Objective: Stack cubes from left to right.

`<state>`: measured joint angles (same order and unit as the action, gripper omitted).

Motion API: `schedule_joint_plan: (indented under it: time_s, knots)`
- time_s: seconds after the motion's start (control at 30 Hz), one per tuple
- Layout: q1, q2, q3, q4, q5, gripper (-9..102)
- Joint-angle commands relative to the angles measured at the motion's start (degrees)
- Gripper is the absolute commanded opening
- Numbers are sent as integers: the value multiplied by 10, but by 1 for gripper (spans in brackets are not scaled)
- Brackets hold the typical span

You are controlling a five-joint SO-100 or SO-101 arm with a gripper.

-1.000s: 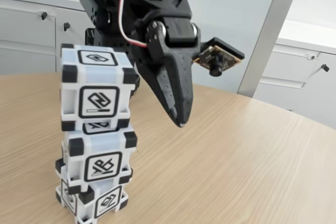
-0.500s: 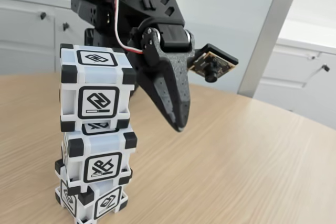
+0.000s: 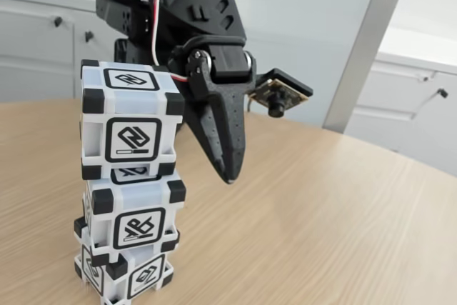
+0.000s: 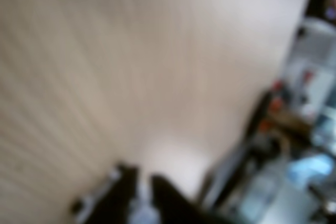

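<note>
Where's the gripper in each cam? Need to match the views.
Fixed view: the gripper is at centre, pointing down above the table and just right of the cube stack.
Wrist view: the gripper is at the bottom edge, left of centre. It is dark and blurred, so how the jaws stand is unclear.
Shared landmark: the light wood-grain table, which lies under the gripper in both.

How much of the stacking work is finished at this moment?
Done: three cubes stand as one tower, top cube on middle cube on bottom cube, slightly twisted against each other. In hand: nothing; the gripper hangs beside the tower, touching no cube. Left: apparently nothing to stack, perhaps only moving the arm away.
</note>
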<state>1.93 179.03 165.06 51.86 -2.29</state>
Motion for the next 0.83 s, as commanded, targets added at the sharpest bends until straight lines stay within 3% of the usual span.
schedule_joint_plan:
  time_s: [0.0, 0.8]
  knots:
    - [6, 5, -11, 3, 4, 0]
    - [4, 6, -11, 2, -17, 0]
